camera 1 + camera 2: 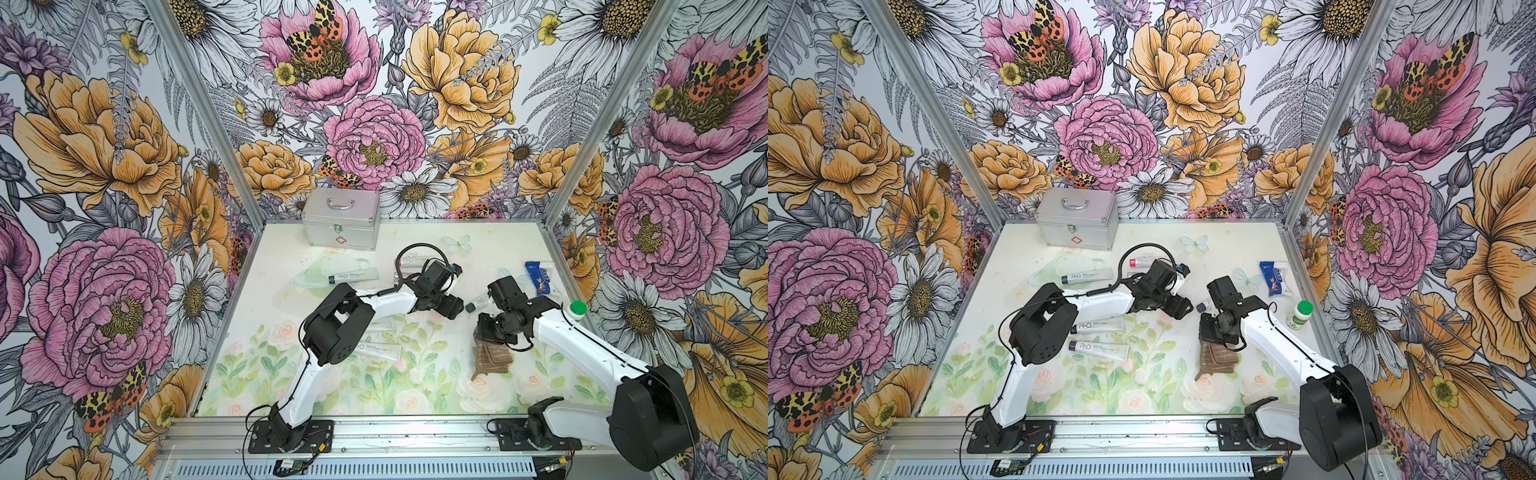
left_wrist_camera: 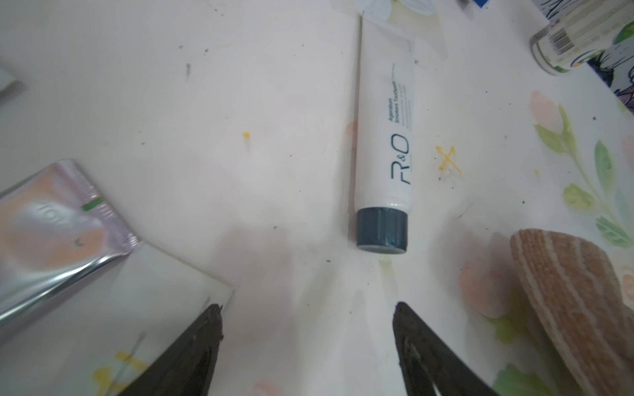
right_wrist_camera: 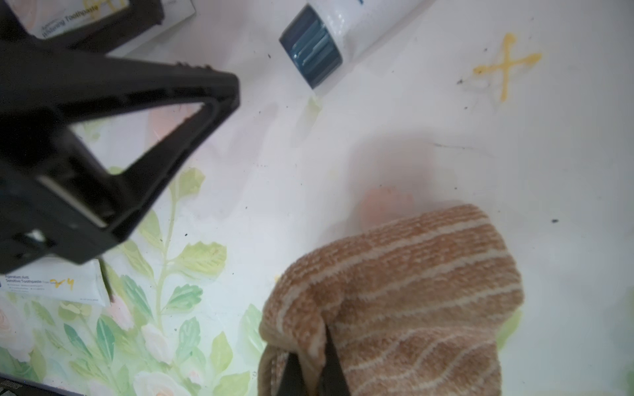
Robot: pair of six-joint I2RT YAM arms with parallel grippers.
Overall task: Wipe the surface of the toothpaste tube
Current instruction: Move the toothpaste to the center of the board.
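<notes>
White tube (image 2: 384, 120) lies free; L jaws apart, R jaws pinch cloth (image 3: 411, 291).

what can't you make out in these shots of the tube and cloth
- Toothpaste tube: all but one end hidden under the right arm in both top views.
- Its small print: blurred in the left wrist view.
- Right gripper: tips buried in the cloth, right wrist view.

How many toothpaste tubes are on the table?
5. Dark-capped tube ahead of the left gripper; two tubes by the left arm; teal-capped tube near the silver case; red-labelled tube behind that arm. The arm may hide more.
</notes>
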